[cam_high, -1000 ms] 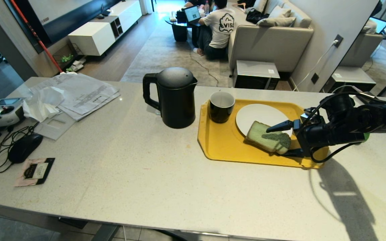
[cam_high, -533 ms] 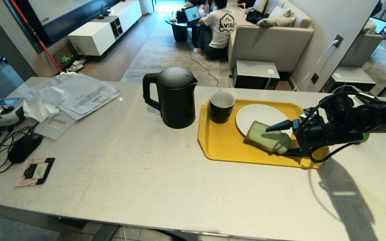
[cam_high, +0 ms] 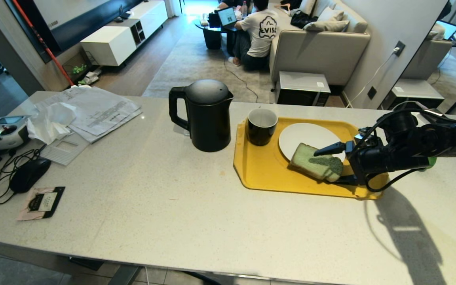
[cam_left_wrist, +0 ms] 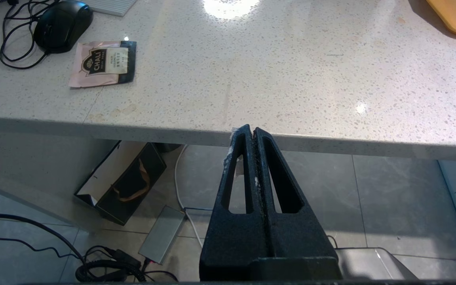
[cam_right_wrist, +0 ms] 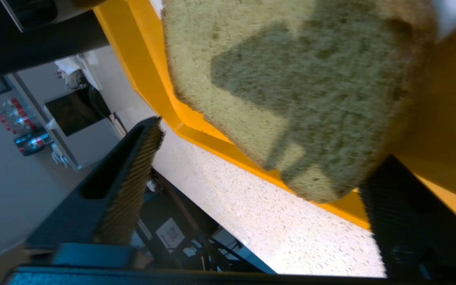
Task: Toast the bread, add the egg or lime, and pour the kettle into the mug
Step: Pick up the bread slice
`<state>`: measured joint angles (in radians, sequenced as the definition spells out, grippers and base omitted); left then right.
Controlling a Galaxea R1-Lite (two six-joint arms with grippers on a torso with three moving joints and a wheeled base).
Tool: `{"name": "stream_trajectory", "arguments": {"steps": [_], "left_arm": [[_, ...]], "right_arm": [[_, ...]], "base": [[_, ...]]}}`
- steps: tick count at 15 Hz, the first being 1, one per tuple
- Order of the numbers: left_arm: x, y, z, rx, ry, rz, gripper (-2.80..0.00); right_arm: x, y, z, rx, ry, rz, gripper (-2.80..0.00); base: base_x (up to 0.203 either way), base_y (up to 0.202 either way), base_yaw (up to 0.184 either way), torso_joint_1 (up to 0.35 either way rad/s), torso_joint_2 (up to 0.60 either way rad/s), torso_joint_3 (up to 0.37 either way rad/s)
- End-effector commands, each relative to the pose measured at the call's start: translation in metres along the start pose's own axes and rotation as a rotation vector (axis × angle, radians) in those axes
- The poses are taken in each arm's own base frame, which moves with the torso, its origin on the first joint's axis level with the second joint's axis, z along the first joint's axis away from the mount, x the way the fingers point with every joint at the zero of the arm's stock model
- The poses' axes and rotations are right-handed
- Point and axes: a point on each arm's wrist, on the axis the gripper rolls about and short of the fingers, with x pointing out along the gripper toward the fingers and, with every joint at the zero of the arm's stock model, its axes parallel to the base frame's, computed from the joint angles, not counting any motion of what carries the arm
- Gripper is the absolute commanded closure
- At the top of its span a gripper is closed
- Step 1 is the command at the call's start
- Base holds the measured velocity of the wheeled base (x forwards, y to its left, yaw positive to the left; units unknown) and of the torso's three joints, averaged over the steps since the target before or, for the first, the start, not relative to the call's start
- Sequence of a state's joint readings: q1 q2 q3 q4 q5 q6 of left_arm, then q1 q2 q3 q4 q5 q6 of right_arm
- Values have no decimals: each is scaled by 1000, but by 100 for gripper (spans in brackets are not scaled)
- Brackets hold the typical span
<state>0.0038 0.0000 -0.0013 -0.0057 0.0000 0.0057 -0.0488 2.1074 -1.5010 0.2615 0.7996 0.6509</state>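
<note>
The right end effector (cam_high: 337, 164) stands spread around the thick pale green bread slice (cam_high: 316, 161), not yet clamped. The slice leans on the white plate (cam_high: 305, 136) near the yellow tray's (cam_high: 267, 170) front right corner, rounded top toward the arm. Judged: the pick-up step; closing comes next. The left end effector (cam_left_wrist: 250, 132), clenched, is held higher than the worktop (cam_high: 172, 213), near its front edge.

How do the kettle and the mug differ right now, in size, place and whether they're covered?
The kettle is tall, while the mug is short and far smaller. The kettle stands on the bare counter; the mug stands inside the yellow tray, at its far left corner. The kettle has a domed lid on; the mug is open, showing a pale inside. Both are black and upright, and neither is touched by a gripper.
</note>
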Motion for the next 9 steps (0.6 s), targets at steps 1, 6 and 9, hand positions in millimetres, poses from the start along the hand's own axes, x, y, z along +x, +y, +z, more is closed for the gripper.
{"name": "stream_trajectory", "arguments": {"steps": [1,6,9], "left_arm": [[0,0,0,0,1,1,0],[0,0,0,0,0,0,0],[0,0,0,0,1,1,0]], "right_arm": [[0,-1,-1,11,10,5,0],[-1,0,0,8,5,7,0],[-7,1,1,6,-9,10,0]], "base": [[0,0,0,0,0,0],[0,0,0,0,0,0],[0,0,0,0,0,0]]}}
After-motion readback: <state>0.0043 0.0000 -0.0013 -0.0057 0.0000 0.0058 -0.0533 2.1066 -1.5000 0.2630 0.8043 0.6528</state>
